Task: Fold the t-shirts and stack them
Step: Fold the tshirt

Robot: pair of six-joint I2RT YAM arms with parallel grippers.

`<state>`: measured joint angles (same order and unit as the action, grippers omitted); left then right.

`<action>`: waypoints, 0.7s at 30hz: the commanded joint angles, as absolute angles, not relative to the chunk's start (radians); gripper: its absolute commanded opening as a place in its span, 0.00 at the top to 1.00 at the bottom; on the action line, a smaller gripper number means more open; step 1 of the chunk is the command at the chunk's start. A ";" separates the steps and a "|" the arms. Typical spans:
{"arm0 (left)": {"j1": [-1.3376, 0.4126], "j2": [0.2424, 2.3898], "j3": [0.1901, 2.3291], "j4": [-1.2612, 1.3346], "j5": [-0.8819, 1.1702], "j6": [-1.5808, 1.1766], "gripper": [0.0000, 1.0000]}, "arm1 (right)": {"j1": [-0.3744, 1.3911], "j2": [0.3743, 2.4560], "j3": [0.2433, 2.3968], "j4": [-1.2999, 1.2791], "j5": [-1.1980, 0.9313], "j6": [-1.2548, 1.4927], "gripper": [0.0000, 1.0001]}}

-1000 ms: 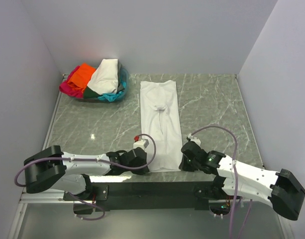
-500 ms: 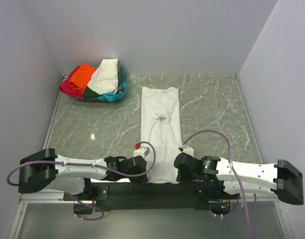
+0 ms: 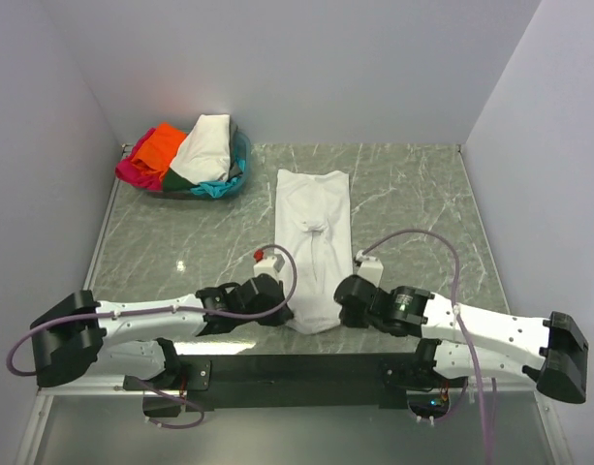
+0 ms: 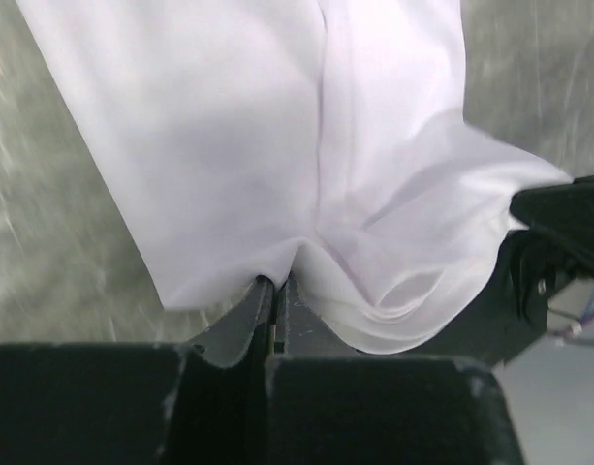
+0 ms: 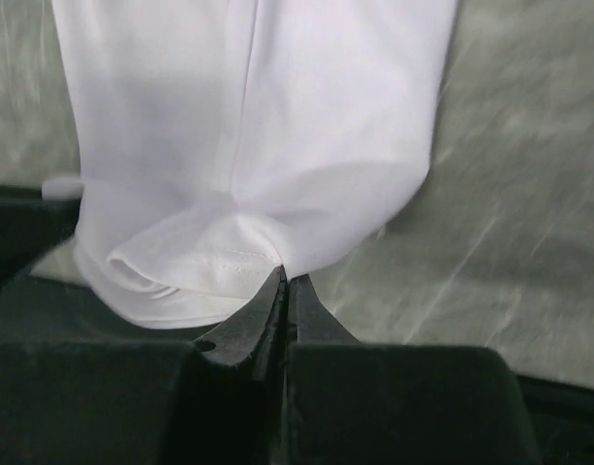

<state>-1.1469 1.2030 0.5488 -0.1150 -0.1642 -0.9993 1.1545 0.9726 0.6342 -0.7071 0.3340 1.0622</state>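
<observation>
Lower centre of the top view: white t-shirt [image 3: 314, 232] lay as a long strip on the worktop [image 3: 180, 252], near hem pinched by left end effector [image 3: 285, 316] and right end effector [image 3: 343, 310], likely for folding it up-frame.
Left wrist view: jaws clamped on bunched hem, contact buried in cloth.
Right wrist view: likewise clamped; shirt's far end cut off at top.

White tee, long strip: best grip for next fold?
The two near-hem corners, one per gripper, coming in low from the near edge. The white t-shirt lies as a narrow strip running straight away, so that end is nearest; left gripper and right gripper are shut there.
</observation>
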 commanded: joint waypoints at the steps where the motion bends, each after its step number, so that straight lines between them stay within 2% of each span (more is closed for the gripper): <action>1: -1.088 1.276 0.641 -0.034 -0.172 -0.885 0.99 | 1.020 1.002 0.637 -0.580 0.356 0.925 1.00; 8: -0.896 1.408 0.756 0.031 -0.112 -0.749 0.99 | 0.858 1.170 0.750 -0.470 0.356 0.731 1.00; 21: -0.692 1.621 0.959 0.032 -0.012 -0.629 0.99 | 0.652 1.491 0.995 -0.417 0.330 0.552 1.00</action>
<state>-0.7170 1.6005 0.9035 0.0040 -0.0486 -0.6827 0.6743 1.4471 0.9249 -0.4500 0.3222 0.6155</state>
